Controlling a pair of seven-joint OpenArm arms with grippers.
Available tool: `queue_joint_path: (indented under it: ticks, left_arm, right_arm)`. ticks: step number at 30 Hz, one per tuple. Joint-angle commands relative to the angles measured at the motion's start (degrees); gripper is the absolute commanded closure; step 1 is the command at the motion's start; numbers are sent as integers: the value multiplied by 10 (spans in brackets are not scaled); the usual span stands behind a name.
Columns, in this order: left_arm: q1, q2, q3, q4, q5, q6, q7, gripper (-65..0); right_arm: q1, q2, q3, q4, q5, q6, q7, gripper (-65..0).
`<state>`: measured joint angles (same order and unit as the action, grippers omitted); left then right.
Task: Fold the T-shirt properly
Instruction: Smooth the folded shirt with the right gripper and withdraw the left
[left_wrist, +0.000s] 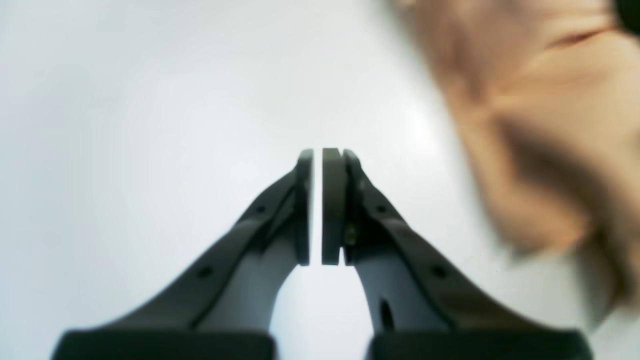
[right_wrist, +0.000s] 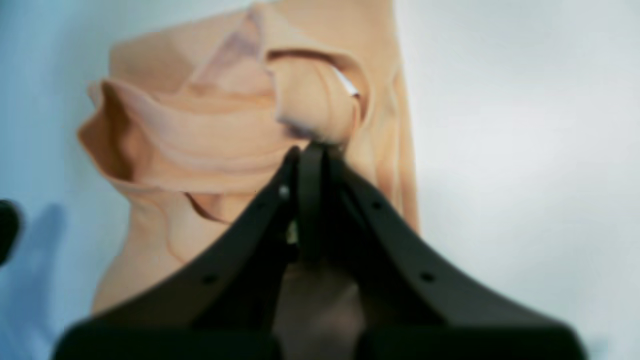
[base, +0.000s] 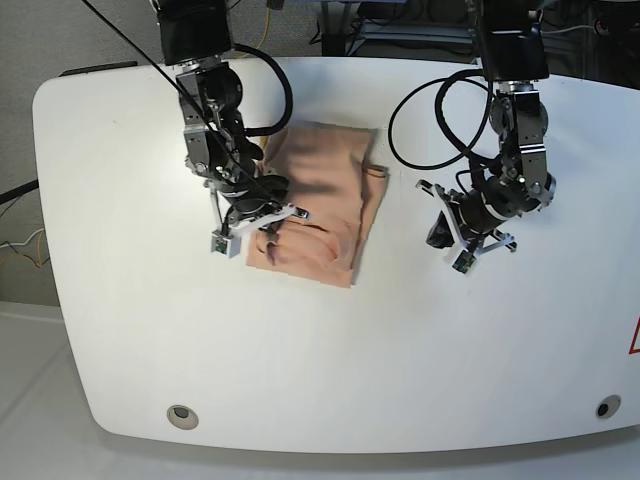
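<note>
The peach T-shirt (base: 330, 180) lies partly folded and rumpled on the white table (base: 300, 350), left of centre. My right gripper (base: 268, 218) is over its front left part. In the right wrist view this gripper (right_wrist: 314, 148) is shut on a raised bunch of the T-shirt (right_wrist: 200, 135), with a small pale tag (right_wrist: 348, 86) just beyond the fingertips. My left gripper (base: 440, 236) hovers over bare table to the right of the shirt. In the left wrist view it (left_wrist: 316, 156) is shut with nothing between its pads, and the blurred T-shirt (left_wrist: 550, 125) fills the upper right.
Black cables (base: 440, 110) loop from both arms over the back of the table. Two round fittings (base: 181, 414) (base: 603, 408) sit near the front edge. A red mark (base: 634, 340) shows at the right border.
</note>
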<state>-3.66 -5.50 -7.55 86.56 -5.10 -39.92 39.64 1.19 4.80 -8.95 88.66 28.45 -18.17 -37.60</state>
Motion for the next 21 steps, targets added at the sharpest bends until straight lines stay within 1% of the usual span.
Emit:
queue_joint_path:
  ticks: [1,3,7,11,15,21]
  left_arm:
    - [-12,-11,-1,35,-11,-1,-13,-17]
    - [-12,-14,-1,54,-10,-1,-12,-17]
    - [-11,-25,-11,89,-9,-1,-8,-17]
    - [-11,-30,-23,120,-9,-1,12,-17]
    - [-12,-31,-35,146,-9,-1,32,-17]
    - [-10,-54,-43,158,-10,-1,55,-17]
  right_arm:
    - [19,13,4,46,-3,4,1,0]
    - [34,21,4,67,-3,4,-16,0]
    - [53,22,5,94,-3,4,-45,0]
    - [71,22,5,125,-3,4,-75,0]
    - [84,21,5,158,-3,4,-118,0]
    - [83,22,5,191,-3,4,-147,0]
